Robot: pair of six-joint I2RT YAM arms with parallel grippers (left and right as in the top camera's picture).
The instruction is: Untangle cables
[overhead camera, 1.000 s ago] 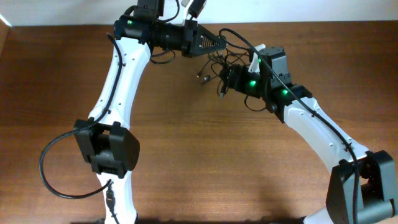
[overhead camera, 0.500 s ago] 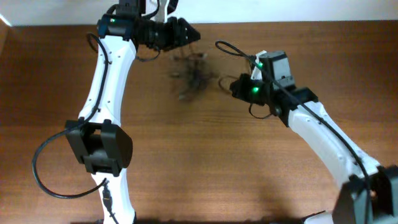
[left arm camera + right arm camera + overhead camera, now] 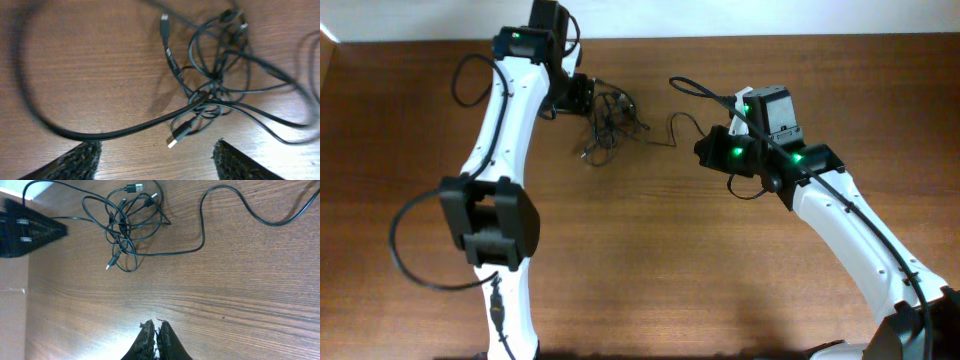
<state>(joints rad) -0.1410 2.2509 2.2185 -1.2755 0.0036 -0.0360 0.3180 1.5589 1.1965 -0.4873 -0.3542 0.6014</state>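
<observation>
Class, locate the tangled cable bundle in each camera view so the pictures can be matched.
Overhead: cable bundle, top, left of centre.
Left wrist: bundle centre-right.
Right wrist: bundle upper left.
Shared landmark: left gripper, beside the bundle.

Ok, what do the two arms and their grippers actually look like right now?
The left arm and right arm have white links, black joint housings and small green lights. Thick black cables loop alongside each. The left gripper and right gripper have black, rough-textured fingers.
</observation>
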